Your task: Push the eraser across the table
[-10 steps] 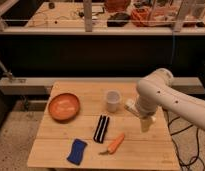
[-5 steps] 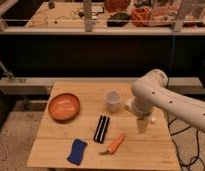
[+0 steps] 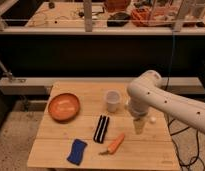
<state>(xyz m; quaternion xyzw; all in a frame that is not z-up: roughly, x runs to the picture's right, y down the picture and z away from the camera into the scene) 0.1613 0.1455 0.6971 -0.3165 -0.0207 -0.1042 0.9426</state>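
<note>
The eraser (image 3: 101, 128), a flat black block with a lengthwise groove, lies near the middle of the light wooden plank table (image 3: 56, 145), long axis running front to back. My gripper (image 3: 139, 126) hangs from the white arm (image 3: 161, 100) over the table's right side, pointing down, about a hand's width right of the eraser and not touching it. An orange carrot (image 3: 114, 144) lies between them, just in front of the eraser's near end.
An orange bowl (image 3: 64, 106) sits at the left. A white cup (image 3: 112, 101) stands behind the eraser, left of the arm. A blue wavy-edged sponge (image 3: 76, 151) lies at the front left. A dark shelf and railing run behind the table.
The arm and gripper have shifted slightly left, toward the table's middle. The eraser and the other objects have not moved.
</note>
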